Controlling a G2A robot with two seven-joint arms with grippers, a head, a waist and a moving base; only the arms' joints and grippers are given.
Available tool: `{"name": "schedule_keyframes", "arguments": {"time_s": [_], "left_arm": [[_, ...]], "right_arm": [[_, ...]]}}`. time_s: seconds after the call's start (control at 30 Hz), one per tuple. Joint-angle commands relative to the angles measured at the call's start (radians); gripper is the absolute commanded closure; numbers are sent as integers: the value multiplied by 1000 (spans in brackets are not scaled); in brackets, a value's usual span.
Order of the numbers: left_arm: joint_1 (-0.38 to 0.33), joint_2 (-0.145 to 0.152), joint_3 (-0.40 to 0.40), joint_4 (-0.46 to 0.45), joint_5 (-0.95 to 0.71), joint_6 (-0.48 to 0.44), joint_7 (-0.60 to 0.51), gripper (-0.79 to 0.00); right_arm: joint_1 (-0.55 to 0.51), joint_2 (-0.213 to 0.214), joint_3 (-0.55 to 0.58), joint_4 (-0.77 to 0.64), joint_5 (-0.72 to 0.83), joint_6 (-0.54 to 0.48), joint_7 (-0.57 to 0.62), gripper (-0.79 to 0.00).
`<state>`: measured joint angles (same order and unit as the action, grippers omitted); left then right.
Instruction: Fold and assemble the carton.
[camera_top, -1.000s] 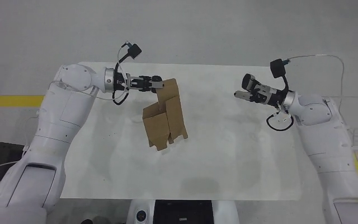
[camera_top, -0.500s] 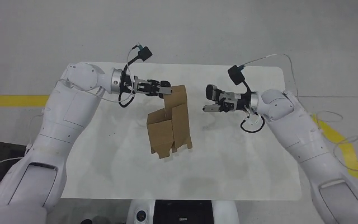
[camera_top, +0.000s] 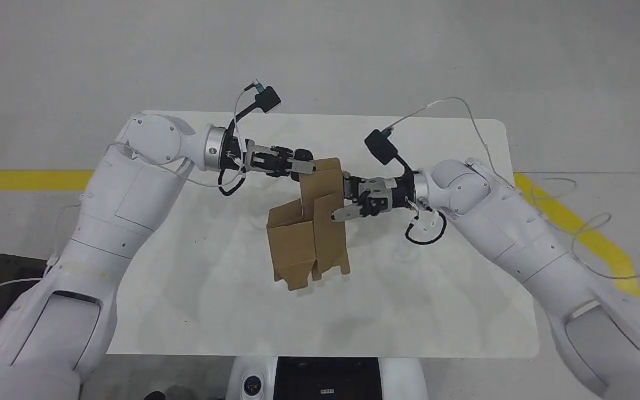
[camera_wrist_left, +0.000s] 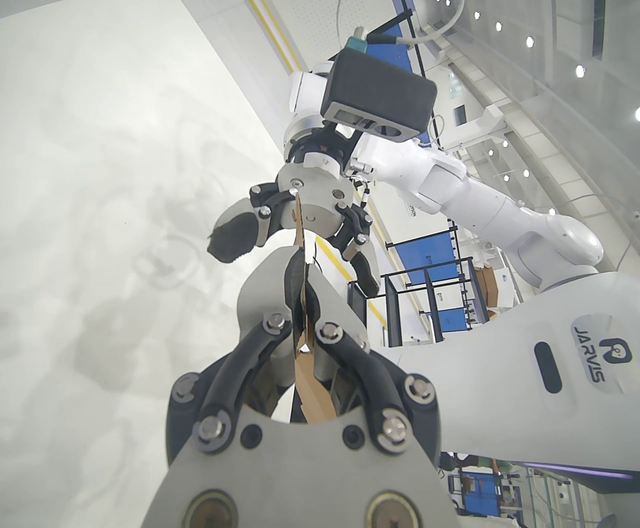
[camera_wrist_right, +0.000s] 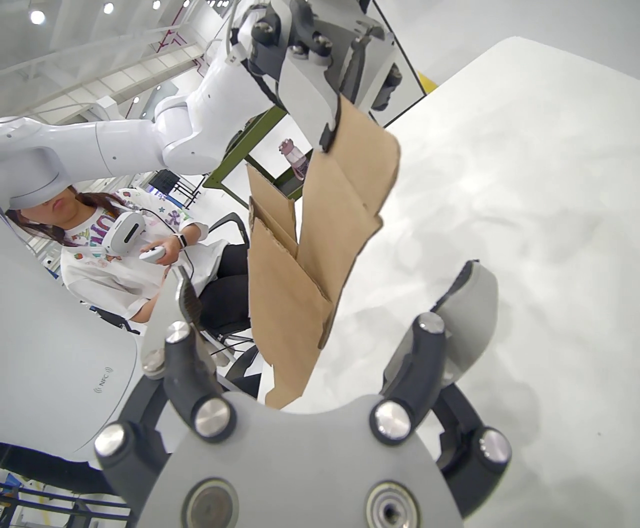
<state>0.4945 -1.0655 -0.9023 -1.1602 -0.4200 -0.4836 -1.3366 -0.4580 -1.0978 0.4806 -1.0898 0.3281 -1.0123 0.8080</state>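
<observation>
Carton (camera_top: 305, 225) half-flat over table (camera_top: 450, 300) middle; left gripper (camera_top: 303, 165) pinched tight on its 12 o'clock flap; right gripper (camera_top: 341, 197) wide open, empty, at carton's 3 o'clock; best to grab side panel squarely.

Carton (camera_top: 308, 228): one piece of brown corrugated cardboard, unassembled. It is a partly opened blank with creased panels and loose flaps at both ends. The flap at its 12 o'clock end has rounded corners; shorter notched flaps sit at its 6 o'clock end. It is held lengthwise over the middle of the table (camera_top: 450, 300), its top flap pinched in the left gripper (camera_top: 308, 166). Whether the lower flaps touch the tabletop cannot be told.
</observation>
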Motion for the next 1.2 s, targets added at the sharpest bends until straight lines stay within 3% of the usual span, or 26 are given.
{"name": "schedule_keyframes", "arguments": {"time_s": [0.0,0.03,0.4,0.43,0.5,0.53,0.57,0.87,1.17], "left_arm": [[-2,3,4,0,-3,-4,4,0],[-3,5,6,1,-6,-5,5,0],[-11,19,27,5,-30,-15,15,0],[-11,20,29,6,-33,-16,16,-43],[-13,22,33,5,-38,-20,20,-348],[-13,23,34,5,-43,-22,22,-640],[-13,24,34,7,-55,-23,23,-785],[-20,37,2,19,-140,-55,55,-785],[-1,57,-20,29,-94,-99,99,-785]], "right_arm": [[13,0,-26,3,15,0,0,-132],[19,0,-38,4,22,0,0,-6],[49,6,-113,-3,105,0,0,0],[49,6,-115,-4,114,0,0,0],[48,7,-120,-4,130,0,0,0],[47,7,-121,-6,139,0,0,0],[46,7,-122,-5,146,0,0,0],[35,14,-114,44,234,0,0,0],[43,31,-73,113,342,0,0,0]]}}
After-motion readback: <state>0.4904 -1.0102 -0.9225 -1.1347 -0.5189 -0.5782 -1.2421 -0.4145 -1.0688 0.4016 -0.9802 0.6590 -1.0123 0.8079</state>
